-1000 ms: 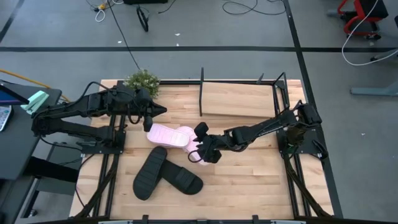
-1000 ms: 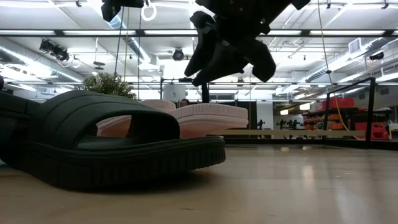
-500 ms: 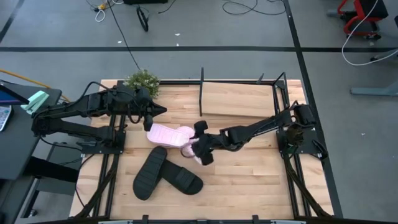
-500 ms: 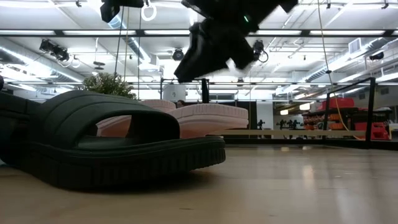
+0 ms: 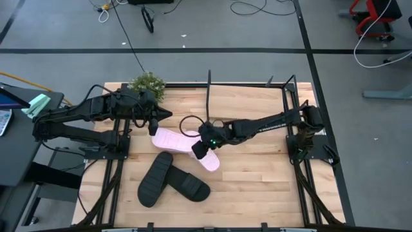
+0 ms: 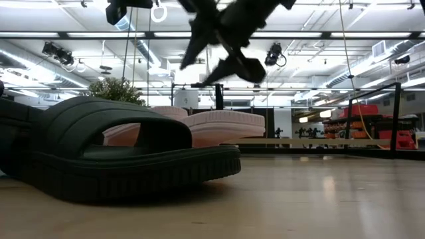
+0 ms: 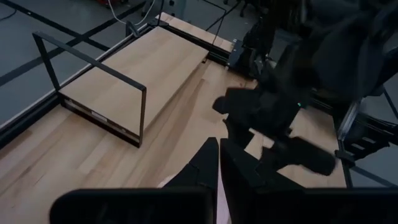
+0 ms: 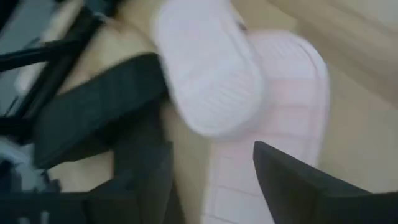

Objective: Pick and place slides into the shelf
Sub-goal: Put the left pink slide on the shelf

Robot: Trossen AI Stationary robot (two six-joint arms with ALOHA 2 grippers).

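Observation:
Two pale pink slides (image 5: 174,140) (image 5: 210,161) lie mid-table, one overlapping the end of the other; the right wrist view shows them as pink slides (image 8: 214,81) just ahead of the fingers. Two black slides (image 5: 154,178) (image 5: 188,186) lie crossed nearer the front edge, the black slide (image 6: 119,156) filling the low view. My right gripper (image 5: 201,148) (image 8: 211,152) hangs open above the pink pair, touching nothing. My left gripper (image 5: 168,114) (image 7: 219,149) waits shut near the table's left side. The shelf (image 5: 248,103) stands at the far edge.
A small green potted plant (image 5: 147,84) stands at the far left corner. The shelf's upright posts (image 5: 208,95) (image 5: 288,96) rise just behind the right arm. Bare wood (image 5: 270,180) lies to the right of the slides.
My right gripper has moved toward the table's left and far side, from over the nearer pink slide to a spot above where the two overlap, and has turned about as it went. The nearer pink slide now shows uncovered. The slides have stayed where they were.

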